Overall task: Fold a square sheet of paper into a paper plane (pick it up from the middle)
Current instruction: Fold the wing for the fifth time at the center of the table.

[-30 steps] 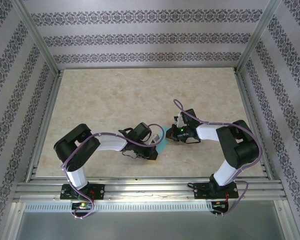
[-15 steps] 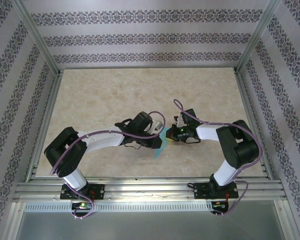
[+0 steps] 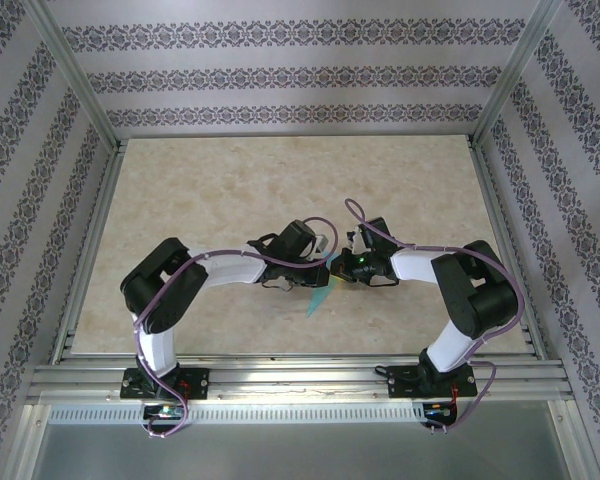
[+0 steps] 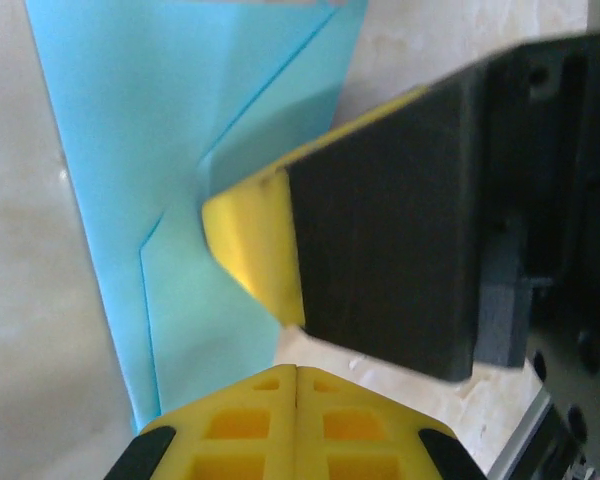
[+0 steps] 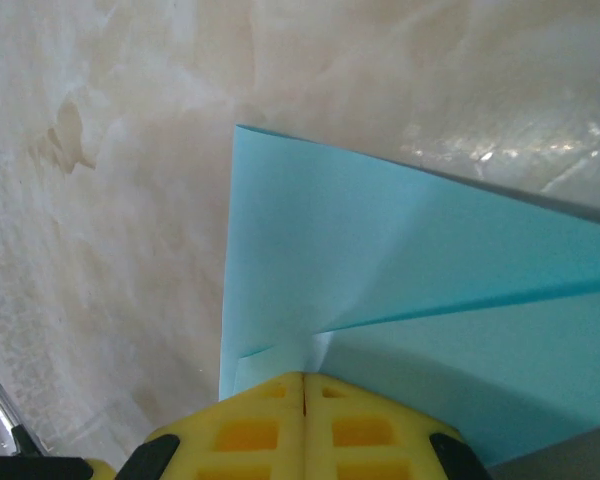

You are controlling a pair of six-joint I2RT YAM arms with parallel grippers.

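Bridging left and right jaws, folded paper sheet (image 5: 380,250), both pairs clamped onto it.

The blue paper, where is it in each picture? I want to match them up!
Top external: the blue paper is a small sliver near the middle of the table.
Left wrist: upper left, running down to the left claw at the bottom.
Right wrist: middle and right, above the right claw.
Shared landmark: the beige marbled table under it.
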